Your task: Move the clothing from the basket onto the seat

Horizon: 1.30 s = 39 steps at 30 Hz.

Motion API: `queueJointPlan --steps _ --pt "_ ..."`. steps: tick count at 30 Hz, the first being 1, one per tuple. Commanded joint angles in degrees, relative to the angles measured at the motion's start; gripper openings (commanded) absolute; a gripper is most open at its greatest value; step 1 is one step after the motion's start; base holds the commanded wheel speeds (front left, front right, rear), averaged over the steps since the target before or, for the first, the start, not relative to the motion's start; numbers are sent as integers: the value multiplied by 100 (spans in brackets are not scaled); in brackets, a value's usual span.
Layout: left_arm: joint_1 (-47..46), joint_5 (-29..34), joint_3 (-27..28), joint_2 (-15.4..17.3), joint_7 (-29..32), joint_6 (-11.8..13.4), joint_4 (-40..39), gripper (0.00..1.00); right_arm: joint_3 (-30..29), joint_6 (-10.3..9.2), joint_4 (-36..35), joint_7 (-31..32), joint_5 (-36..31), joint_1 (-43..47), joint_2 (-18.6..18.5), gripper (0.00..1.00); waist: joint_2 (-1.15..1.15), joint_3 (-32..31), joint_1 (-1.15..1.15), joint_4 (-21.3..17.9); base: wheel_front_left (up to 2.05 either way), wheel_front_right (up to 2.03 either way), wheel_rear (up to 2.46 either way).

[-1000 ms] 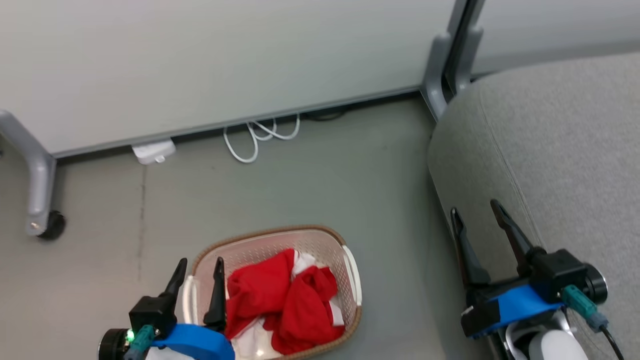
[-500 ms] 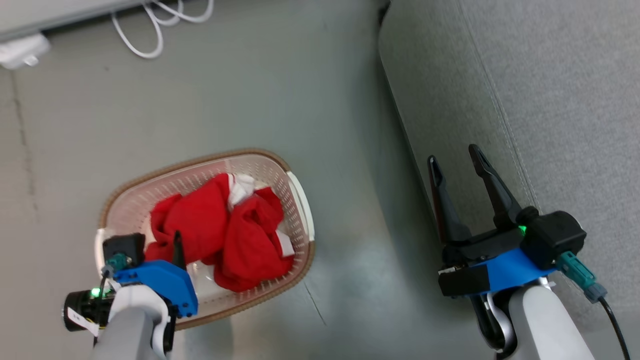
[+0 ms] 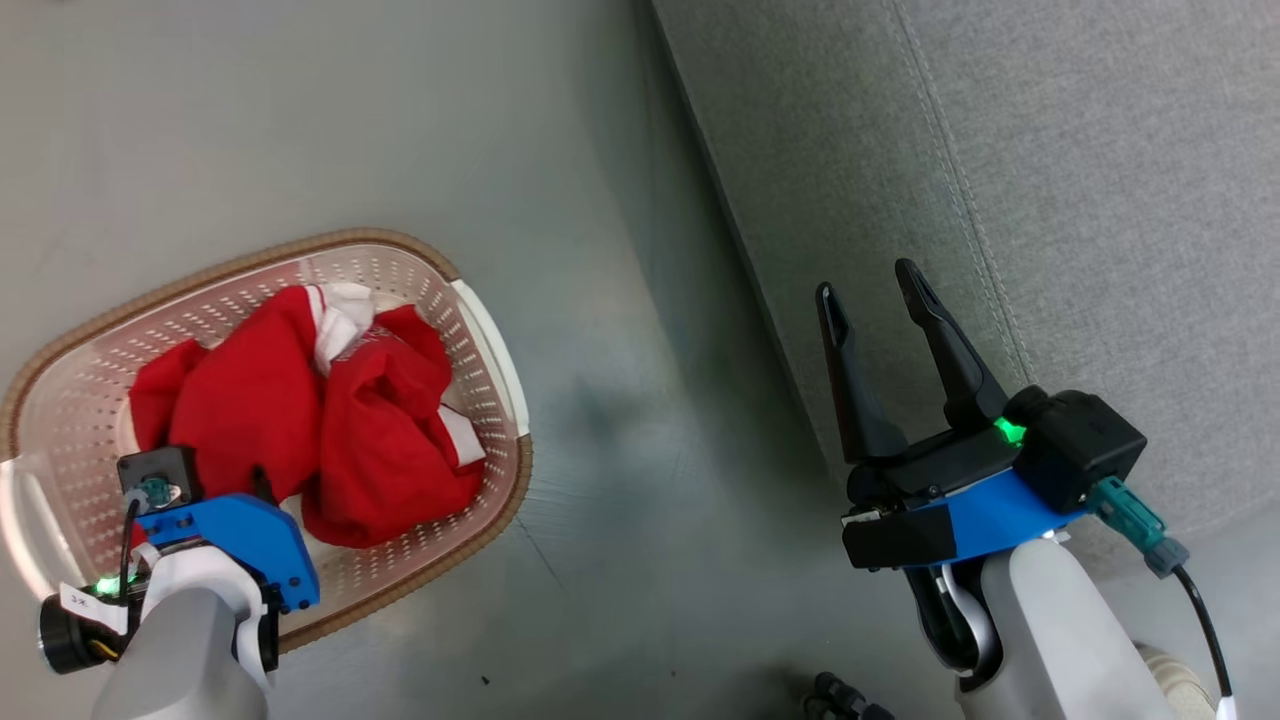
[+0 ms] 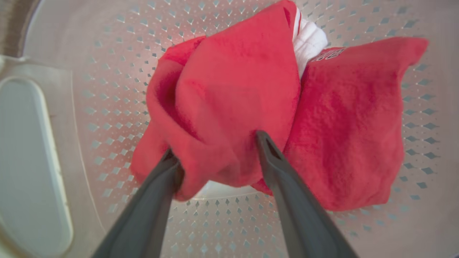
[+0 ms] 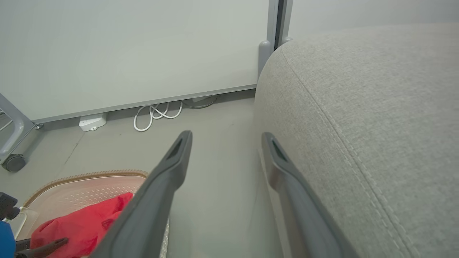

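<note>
The cream basket (image 3: 350, 240) with a brown rim stands on the floor at the left. In it lies the clothing (image 3: 300, 420), two bright red garments with white trim. My left gripper (image 3: 240, 485) points down into the basket. In the left wrist view it (image 4: 217, 150) is open, its fingers astride a fold of the left red garment (image 4: 233, 89), with the other garment (image 4: 351, 125) to the right and the basket wall (image 4: 107, 107) behind. My right gripper (image 3: 870, 285) hangs open and empty at the front edge of the grey seat (image 3: 1050, 200). The right wrist view shows this gripper (image 5: 226, 138), the seat (image 5: 376, 107) and the basket (image 5: 82, 188).
Grey floor (image 3: 620, 450) separates basket and seat. In the right wrist view a white panel wall (image 5: 125, 53) stands behind, with a coiled white cable (image 5: 157, 113), a small white box (image 5: 92, 122) and a grey leg on a caster (image 5: 14, 161) at its foot.
The head camera has tipped down and the picture has shifted. My left gripper has turned down into the basket and now straddles the red clothing. The right gripper stays open by the seat.
</note>
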Motion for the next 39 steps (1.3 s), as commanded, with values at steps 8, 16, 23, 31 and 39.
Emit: queueJointPlan --steps 8,16,23,31,39 --pt "-207 51 -134 71 -75 -27 348 0 -12 -4 177 -111 67 -153 -8 100 0 100 -1 -130 0 0 0" --pt "-291 11 -230 -70 -202 -138 590 0 -37 -4 259 -128 -7 -198 -8 100 0 -9 -1 -25 0 0 0" --pt "-318 -153 -228 -312 -385 -329 773 0 -86 -3 437 -87 -240 -112 -10 100 0 -431 -1 210 0 0 0" --pt "-298 -177 -569 -605 -661 -926 865 0 -118 -4 666 218 -521 163 -13 100 0 -1653 -1 631 0 0 0" --pt "-14 -622 -1061 -694 -815 -1422 563 0 26 -4 690 583 -645 654 -12 100 0 -3029 -1 897 0 0 0"
